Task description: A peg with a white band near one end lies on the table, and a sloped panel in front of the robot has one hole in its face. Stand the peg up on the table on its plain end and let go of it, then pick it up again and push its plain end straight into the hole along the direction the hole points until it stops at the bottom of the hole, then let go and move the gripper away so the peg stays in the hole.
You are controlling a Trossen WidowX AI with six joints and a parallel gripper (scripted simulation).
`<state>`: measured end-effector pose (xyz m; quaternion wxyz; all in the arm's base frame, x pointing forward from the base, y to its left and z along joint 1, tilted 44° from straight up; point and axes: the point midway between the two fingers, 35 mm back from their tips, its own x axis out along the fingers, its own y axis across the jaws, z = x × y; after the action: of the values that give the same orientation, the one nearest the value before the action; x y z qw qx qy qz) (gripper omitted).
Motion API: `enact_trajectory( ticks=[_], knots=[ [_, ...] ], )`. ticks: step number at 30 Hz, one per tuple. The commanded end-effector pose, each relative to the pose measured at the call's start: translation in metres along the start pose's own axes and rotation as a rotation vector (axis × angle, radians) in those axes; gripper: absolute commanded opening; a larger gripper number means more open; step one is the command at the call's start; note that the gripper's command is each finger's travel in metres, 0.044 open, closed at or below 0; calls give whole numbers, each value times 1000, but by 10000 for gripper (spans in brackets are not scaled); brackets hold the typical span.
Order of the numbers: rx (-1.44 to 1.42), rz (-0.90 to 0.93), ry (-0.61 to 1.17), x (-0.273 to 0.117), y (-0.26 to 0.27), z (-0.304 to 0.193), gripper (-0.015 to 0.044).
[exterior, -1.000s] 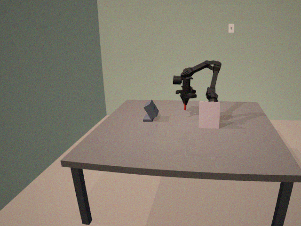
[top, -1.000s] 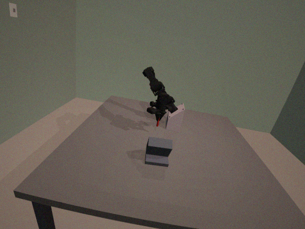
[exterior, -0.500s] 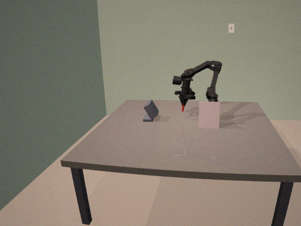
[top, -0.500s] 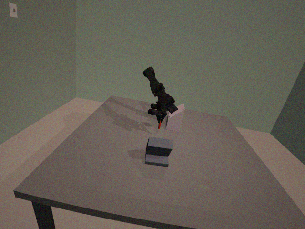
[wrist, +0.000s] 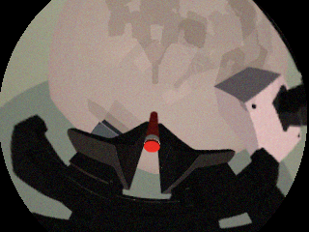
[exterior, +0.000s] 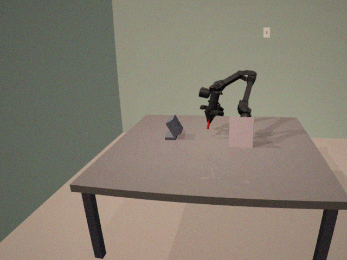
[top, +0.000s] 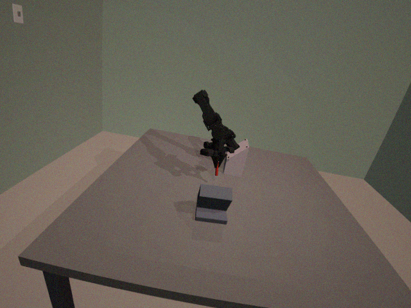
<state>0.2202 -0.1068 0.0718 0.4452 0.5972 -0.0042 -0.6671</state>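
Observation:
The red peg (top: pixel 216 171) (exterior: pixel 207 126) (wrist: pixel 152 145) is held off the table, leaning slightly in the exterior view. Its plain end points down, and the pale band shows near its upper end in the wrist view. My gripper (top: pixel 217 164) (exterior: pixel 209 121) (wrist: pixel 154 126) is shut on the peg. The blue-grey sloped panel (top: pixel 214 192) (exterior: pixel 173 127) (wrist: pixel 103 130) stands on its foot, apart from the peg. A small dark spot on its face in the exterior camera looks like the hole. The wrist view shows only a part of the panel, behind a finger.
A pale pink upright block (top: pixel 236 163) (exterior: pixel 241 131) (wrist: pixel 232 113) with small dark dots on one side stands on the table (top: pixel 139 231) (exterior: pixel 156 168), to the right of the gripper in all views. In the exterior view it stands in front of the arm's base.

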Motion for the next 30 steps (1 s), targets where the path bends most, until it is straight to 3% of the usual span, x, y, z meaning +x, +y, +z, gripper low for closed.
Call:
enact_trajectory(
  ticks=[1,30],
  knots=[
    [-6,7,30,3,0,-4,0],
    [-26,102,200,11,10,-27,0]
  ],
)
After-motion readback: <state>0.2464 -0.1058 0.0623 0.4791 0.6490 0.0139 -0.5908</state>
